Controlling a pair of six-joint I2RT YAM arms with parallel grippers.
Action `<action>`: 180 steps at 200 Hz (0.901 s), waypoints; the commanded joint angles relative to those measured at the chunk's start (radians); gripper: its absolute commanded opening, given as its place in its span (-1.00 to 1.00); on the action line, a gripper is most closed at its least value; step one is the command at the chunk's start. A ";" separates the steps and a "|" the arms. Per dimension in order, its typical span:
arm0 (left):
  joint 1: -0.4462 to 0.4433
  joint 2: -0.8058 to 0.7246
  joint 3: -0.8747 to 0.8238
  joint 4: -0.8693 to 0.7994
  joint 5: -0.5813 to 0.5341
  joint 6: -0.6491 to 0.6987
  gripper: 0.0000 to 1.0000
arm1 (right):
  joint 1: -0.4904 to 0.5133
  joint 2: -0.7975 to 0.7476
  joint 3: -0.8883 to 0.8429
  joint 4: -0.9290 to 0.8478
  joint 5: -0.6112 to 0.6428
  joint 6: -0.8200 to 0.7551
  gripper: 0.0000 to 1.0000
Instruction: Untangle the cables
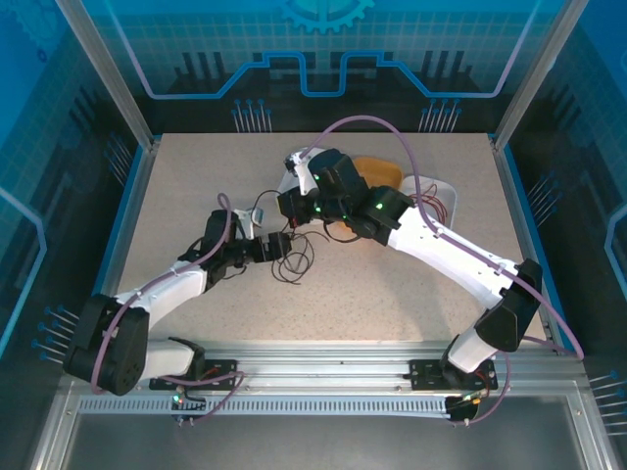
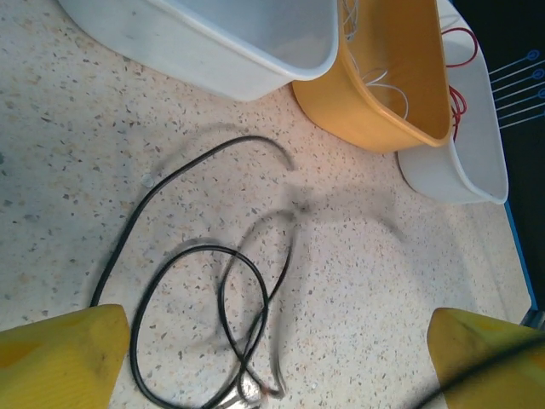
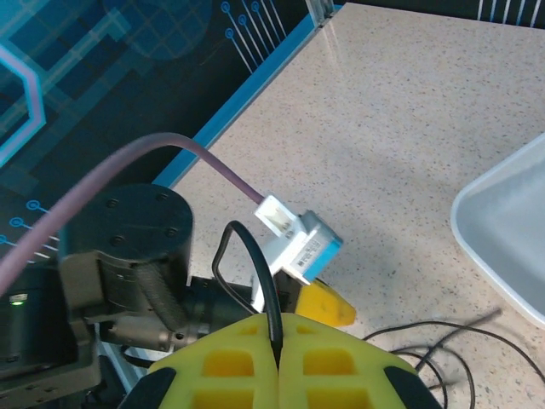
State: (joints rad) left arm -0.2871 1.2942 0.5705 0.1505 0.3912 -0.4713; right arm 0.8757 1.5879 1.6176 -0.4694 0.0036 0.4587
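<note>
Looks maybe two-thirds done. Thin red wires (image 2: pixel 458 94) already dropped in the far white plastic tub (image 2: pixel 460 179), thin white wires (image 2: pixel 383 81) in the yellow-orange plastic tub (image 2: pixel 358 119). Left to sort: a thin black cable (image 2: pixel 243 139) lying on the speckled table (image 2: pixel 409 256), looped and crossing itself. Left gripper (image 2: pixel 277 341) right above it, fingers spread wide, holding nothing. Right gripper (image 3: pixel 278 341) pressed together, pinching a black cable loop (image 3: pixel 255 256). Can't tell if it's the same cable.

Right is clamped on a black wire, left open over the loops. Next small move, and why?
Probably move the right gripper over the empty white tub: it pinches a black wire.
</note>
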 commanded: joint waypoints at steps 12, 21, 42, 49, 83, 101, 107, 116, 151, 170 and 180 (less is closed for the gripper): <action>-0.007 0.057 -0.012 0.134 -0.013 -0.082 0.59 | -0.007 0.002 0.024 0.030 -0.047 0.019 -1.00; -0.007 0.070 -0.011 0.164 -0.009 -0.105 0.48 | -0.008 -0.003 0.018 0.031 -0.042 0.022 -1.00; -0.007 0.092 0.000 0.160 -0.040 -0.129 -0.14 | -0.011 -0.024 0.011 0.018 -0.021 0.020 -1.00; -0.007 0.094 0.002 0.146 -0.056 -0.130 -0.32 | -0.013 -0.032 0.011 0.009 -0.013 0.016 -1.00; -0.007 0.084 -0.008 0.071 -0.124 -0.131 -0.51 | -0.023 -0.083 0.022 -0.042 0.056 -0.022 -1.00; -0.006 0.063 -0.024 0.065 -0.138 -0.150 -0.07 | -0.031 -0.095 0.027 -0.071 0.109 -0.046 -1.00; -0.006 0.052 -0.029 0.064 -0.143 -0.159 -0.01 | -0.037 -0.095 0.027 -0.076 0.118 -0.051 -1.00; -0.006 0.034 -0.034 0.056 -0.160 -0.169 0.01 | -0.050 -0.090 0.025 -0.085 0.126 -0.053 -1.00; 0.022 -0.087 -0.027 -0.121 -0.335 -0.219 0.59 | -0.093 -0.060 0.039 -0.104 0.164 -0.078 -1.00; 0.040 -0.165 -0.036 -0.139 -0.320 -0.216 0.97 | -0.123 -0.028 0.061 -0.098 0.164 -0.096 -1.00; 0.042 -0.200 -0.026 -0.170 -0.313 -0.215 0.99 | -0.134 -0.003 0.067 -0.080 0.180 -0.109 -1.00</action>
State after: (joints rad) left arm -0.2569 1.1790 0.5514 0.0727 0.1192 -0.6773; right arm 0.7723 1.5364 1.6417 -0.5541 0.1371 0.3939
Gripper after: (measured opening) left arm 0.979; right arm 0.042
